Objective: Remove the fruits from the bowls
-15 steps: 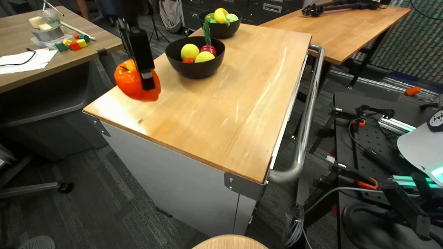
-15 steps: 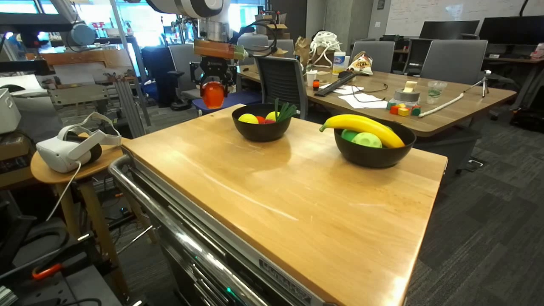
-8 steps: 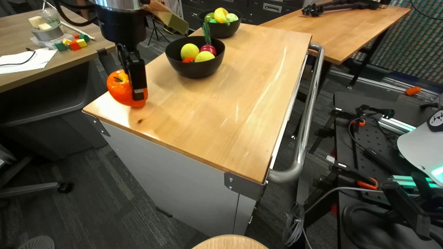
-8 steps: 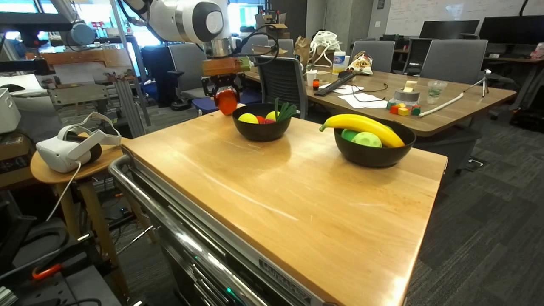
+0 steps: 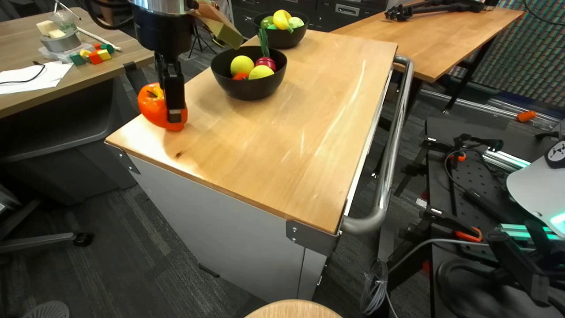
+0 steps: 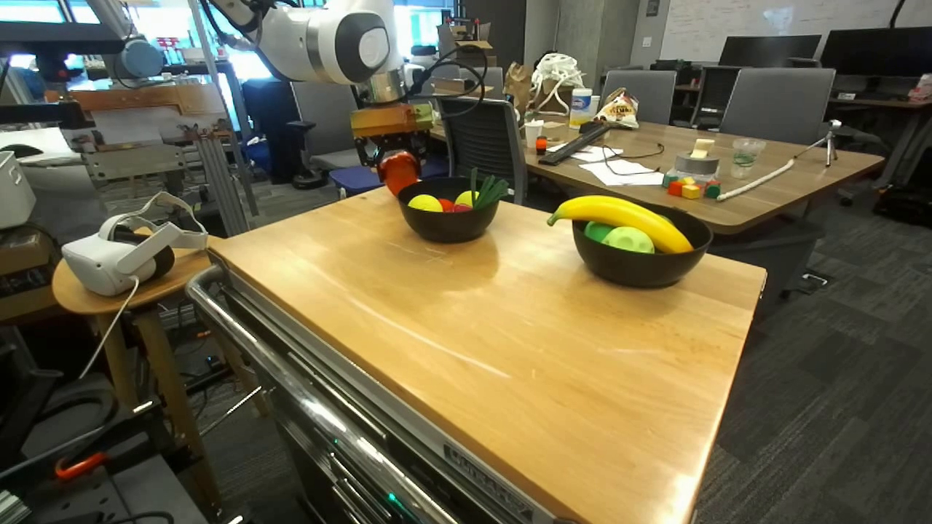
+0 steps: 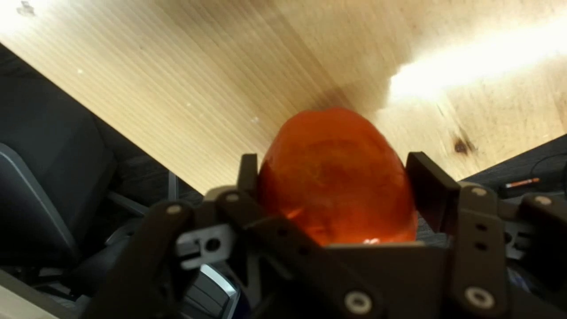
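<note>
My gripper (image 7: 332, 175) is shut on the large red pepper-like fruit (image 7: 339, 141), one finger pressed to each side of it. In an exterior view this fruit (image 5: 152, 105) hangs tilted, low over the table's corner and outside the bowls; whether it touches the wood I cannot tell. Beside it stands a black bowl (image 5: 249, 90) with yellow-green balls (image 5: 242, 66), a dark red fruit with a green stem (image 5: 265, 63) and a small red one (image 5: 241, 77). The other black bowl (image 6: 641, 271) holds a yellow banana (image 6: 626, 215), a pale green ball (image 6: 629, 239) and a green one (image 6: 598, 231).
The wooden tabletop (image 5: 282, 145) has a metal handle rail (image 5: 390, 163) along one side. A chair (image 6: 484, 142) and a long desk (image 6: 655, 171) with several loose items stand beyond it. A stool bearing a white headset (image 6: 120, 255) is close to another side.
My gripper has come down with the red fruit toward the table's corner, then moved sideways as the fruit tilted more. Both bowls and their contents stay as they were.
</note>
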Robot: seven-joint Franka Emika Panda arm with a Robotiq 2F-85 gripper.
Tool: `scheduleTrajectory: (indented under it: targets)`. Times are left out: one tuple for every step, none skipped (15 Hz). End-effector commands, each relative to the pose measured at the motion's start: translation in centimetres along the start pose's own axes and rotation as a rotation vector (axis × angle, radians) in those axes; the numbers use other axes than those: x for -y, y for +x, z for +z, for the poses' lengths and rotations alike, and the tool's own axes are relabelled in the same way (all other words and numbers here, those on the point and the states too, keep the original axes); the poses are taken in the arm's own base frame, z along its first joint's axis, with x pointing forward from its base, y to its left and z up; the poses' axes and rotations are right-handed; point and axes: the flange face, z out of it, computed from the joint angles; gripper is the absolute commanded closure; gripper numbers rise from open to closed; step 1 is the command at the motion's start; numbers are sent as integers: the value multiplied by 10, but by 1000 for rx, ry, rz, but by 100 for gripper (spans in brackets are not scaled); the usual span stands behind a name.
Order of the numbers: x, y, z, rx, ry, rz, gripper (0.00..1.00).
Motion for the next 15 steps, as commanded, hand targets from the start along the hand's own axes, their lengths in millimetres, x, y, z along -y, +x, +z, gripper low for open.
scheduleTrajectory:
  targets:
    - [-1,-10,-7,-2,5,46,5]
    - [-2,-12,-8,-1,15,55,4]
    - [-3,-14,-7,2,19,65,0]
    - [-4,-16,-7,2,23,73,0]
    - [-5,-17,-8,3,25,79,0]
    - [-7,-18,-8,4,26,84,0]
    - [-9,-19,-10,3,26,89,0]
    - [-11,-19,-11,1,25,92,0]
    - [-13,-19,-14,-1,21,94,0]
    - [-16,-19,-19,1,12,91,0]
    - [-18,-18,-24,0,2,87,0]
    - [-21,-16,-35,7,-16,77,0]
    - [-23,-16,-46,26,-32,69,0]
    - [-28,-19,-60,79,-47,78,0]
    - [-33,-26,-75,150,-51,101,0]
